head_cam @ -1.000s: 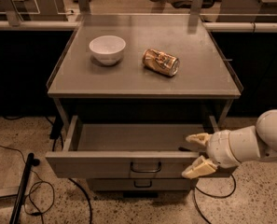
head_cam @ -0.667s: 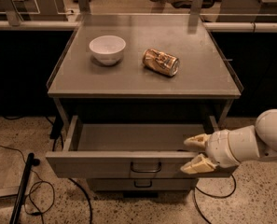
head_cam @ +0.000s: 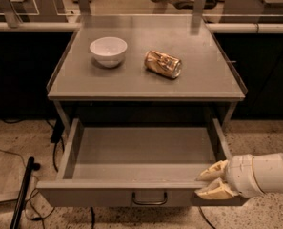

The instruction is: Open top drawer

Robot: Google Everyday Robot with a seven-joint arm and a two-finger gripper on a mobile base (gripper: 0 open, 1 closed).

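The wide grey metal top drawer (head_cam: 141,149) stood well out, its front right corner at the white robot hand (head_cam: 204,181) (I could not tell if the hand was pinching it or loose). It looked hard and stiff, light with nothing inside, and should slide straight. The small dark loop handle (head_cam: 149,198), just left of the hand, looked best to hold. Far behind the hand, on the grey bench (head_cam: 131,82), a white bowl (head_cam: 108,50) and a dented gold can (head_cam: 163,63) blocked nothing.

Dim warm light, shadow under table (head_cam: 146,87), gripper (head_cam: 203,184) lit at top drawer's (head_cam: 141,151) right corner.
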